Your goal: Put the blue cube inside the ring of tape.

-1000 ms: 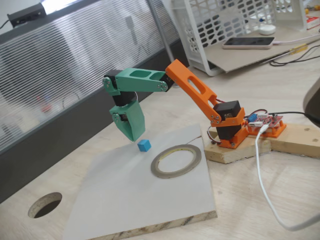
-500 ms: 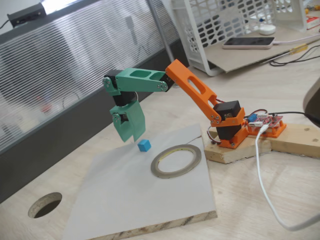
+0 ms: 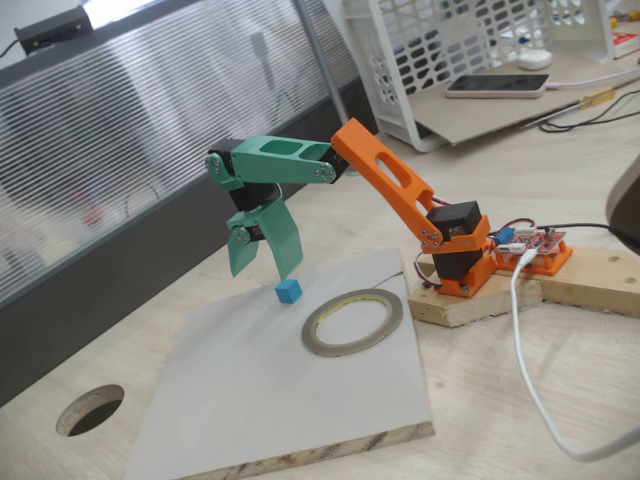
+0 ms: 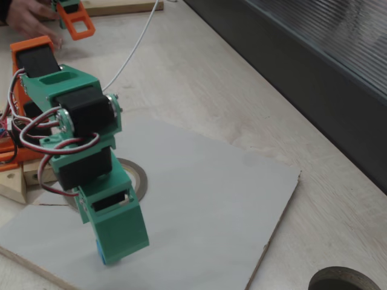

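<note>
The blue cube [image 3: 288, 291] is sitting on the pale grey board [image 3: 260, 390], just beside the ring of tape [image 3: 352, 321] on the ring's left in the fixed view from the front, and apart from it. In the other fixed view only a sliver of blue [image 4: 101, 256] is peeking out under the green fingers, so little can be said of it there.

The claw [image 3: 266, 268] is hanging spread wide right above the cube, one green finger [image 3: 287, 240] pointing down close over it and the other splayed off to the left. It is gripping nothing. Whether a fingertip is already touching the cube cannot be told from these angles.

By my reading the task is sitting at its very start: the cube is not yet grasped, not yet lifted, and the ring's opening is lying bare with only board showing through it. What is left looks like all of it: lowering the claw around the cube, pinching it, carrying it the short way rightward and letting it go inside the ring.

Counting things: one blue cube, one ring of tape, one grey board lying on the wooden desk [image 3: 560, 380], and one dark round hole [image 3: 90, 410] cut in the desk near the board's corner, which is no part of the job.
</note>
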